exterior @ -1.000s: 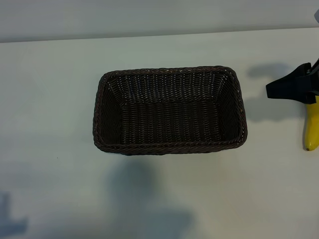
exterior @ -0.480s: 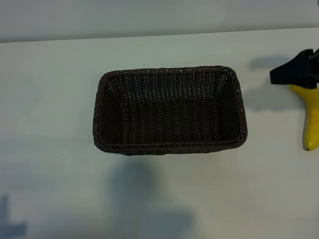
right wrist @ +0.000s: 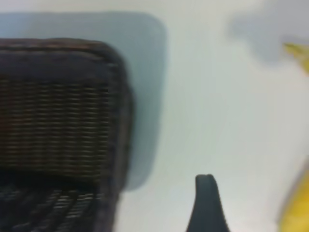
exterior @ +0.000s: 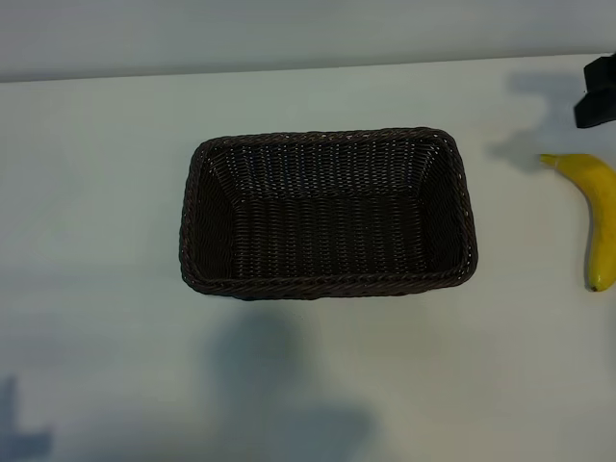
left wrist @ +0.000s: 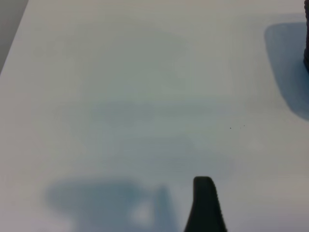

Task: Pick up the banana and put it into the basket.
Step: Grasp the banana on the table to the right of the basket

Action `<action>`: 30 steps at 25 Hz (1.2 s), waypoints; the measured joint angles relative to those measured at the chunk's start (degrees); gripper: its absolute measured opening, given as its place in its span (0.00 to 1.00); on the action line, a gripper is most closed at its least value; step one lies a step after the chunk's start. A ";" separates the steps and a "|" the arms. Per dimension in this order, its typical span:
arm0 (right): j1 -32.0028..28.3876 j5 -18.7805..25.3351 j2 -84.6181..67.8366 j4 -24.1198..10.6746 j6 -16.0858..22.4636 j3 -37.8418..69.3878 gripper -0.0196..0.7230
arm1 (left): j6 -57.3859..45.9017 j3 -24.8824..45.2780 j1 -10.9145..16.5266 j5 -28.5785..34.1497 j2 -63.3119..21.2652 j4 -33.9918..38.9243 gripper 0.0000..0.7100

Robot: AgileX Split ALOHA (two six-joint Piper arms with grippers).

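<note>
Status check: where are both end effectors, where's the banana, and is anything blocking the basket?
Right end effector open, beyond the bright yellow curved banana, nothing held. Left end effector open over bare table. Banana on table, right of dark brown woven wicker basket. Nothing in the way.

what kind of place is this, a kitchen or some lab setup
Most likely a lab test bench, not a kitchen: a bare white table holds only a wicker basket and a banana, with a black robot end effector at the edge.

- basket (exterior: 327, 212): dark brown woven wicker, ribbed rough texture, braided rim, faint sheen on strands.
- banana (exterior: 601, 217): yellow peel, smooth, slight gloss.
- table (exterior: 96, 192): white, smooth, matt.
- right gripper (exterior: 599, 96): black, matt, plastic-looking.
</note>
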 joint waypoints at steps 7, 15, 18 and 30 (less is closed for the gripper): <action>0.00 -0.37 4.72 -9.64 4.94 -0.56 0.73 | 0.00 0.00 0.00 0.00 0.00 0.00 0.76; 0.00 -2.77 10.66 -12.08 6.77 -0.56 0.73 | 0.00 0.00 0.00 0.00 0.00 0.00 0.76; 0.00 -3.66 12.53 -13.04 7.31 -0.56 0.73 | 0.00 0.00 0.00 0.00 0.00 0.00 0.76; 0.00 -4.98 17.75 -19.52 10.32 -0.56 0.73 | 0.00 0.05 0.00 0.00 0.00 0.00 0.76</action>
